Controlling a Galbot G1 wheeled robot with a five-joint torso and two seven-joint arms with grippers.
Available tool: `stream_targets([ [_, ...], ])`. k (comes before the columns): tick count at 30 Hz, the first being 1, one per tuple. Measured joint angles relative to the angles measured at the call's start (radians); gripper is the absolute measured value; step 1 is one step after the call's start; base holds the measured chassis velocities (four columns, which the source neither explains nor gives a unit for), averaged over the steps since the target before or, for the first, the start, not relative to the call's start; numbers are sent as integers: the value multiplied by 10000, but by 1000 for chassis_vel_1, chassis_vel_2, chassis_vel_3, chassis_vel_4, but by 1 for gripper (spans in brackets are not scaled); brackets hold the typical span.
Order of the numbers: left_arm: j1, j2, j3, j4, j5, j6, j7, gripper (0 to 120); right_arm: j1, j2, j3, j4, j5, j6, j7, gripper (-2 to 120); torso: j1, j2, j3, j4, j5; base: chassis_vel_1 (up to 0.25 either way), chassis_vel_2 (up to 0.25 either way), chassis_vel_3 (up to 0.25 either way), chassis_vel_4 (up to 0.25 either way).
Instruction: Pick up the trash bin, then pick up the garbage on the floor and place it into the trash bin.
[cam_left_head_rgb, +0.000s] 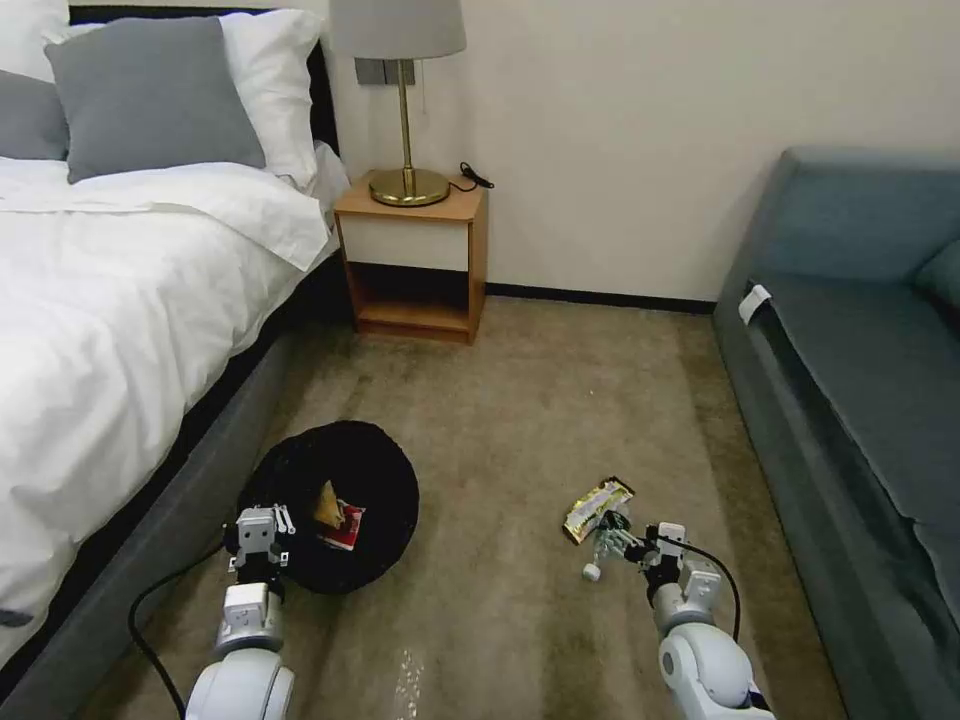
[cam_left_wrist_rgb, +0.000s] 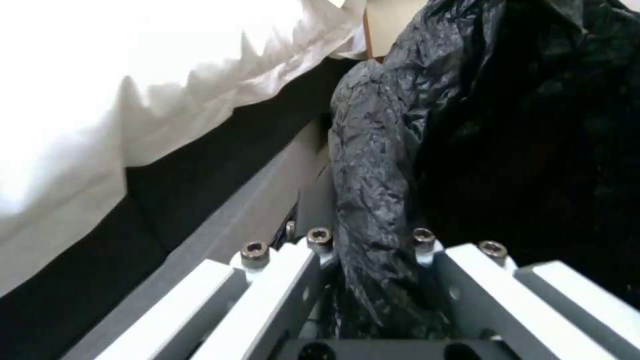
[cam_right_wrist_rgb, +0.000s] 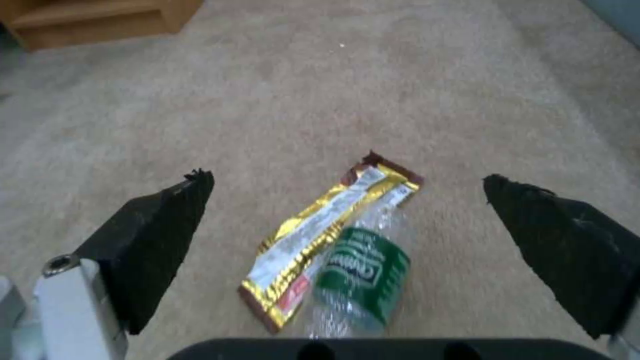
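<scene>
The trash bin (cam_left_head_rgb: 385, 470), lined with a crinkly black bag (cam_left_wrist_rgb: 380, 150), sits beside the bed with its mouth tilted toward me. Inside lie a crumpled tan paper (cam_left_head_rgb: 328, 503) and a red-and-white packet (cam_left_head_rgb: 347, 528). My left gripper (cam_left_head_rgb: 262, 528) is shut on the bin's near rim, the bag pinched between its fingers (cam_left_wrist_rgb: 320, 240). On the carpet to the right, a gold-silver foil wrapper (cam_left_head_rgb: 597, 506) (cam_right_wrist_rgb: 313, 240) lies against a small clear bottle (cam_left_head_rgb: 601, 552) with a green label (cam_right_wrist_rgb: 363, 267). My right gripper (cam_left_head_rgb: 630, 540) (cam_right_wrist_rgb: 347, 177) hovers over both, open, its black pads (cam_right_wrist_rgb: 167, 225) wide on either side.
The bed (cam_left_head_rgb: 120, 330) with its grey frame runs along the left, close to the bin. A blue-grey sofa (cam_left_head_rgb: 860, 380) lines the right. A wooden nightstand (cam_left_head_rgb: 415, 260) with a brass lamp stands at the back wall. Open carpet (cam_left_head_rgb: 540, 400) lies between them.
</scene>
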Motion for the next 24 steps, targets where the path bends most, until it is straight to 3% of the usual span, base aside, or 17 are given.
stream_targets([
  [24,-296,-69,194,581,160,-67,36,4,422,-238,-226,-494,-66,141,-224,100,0,0,1,0,1,-108,110,114,-108],
])
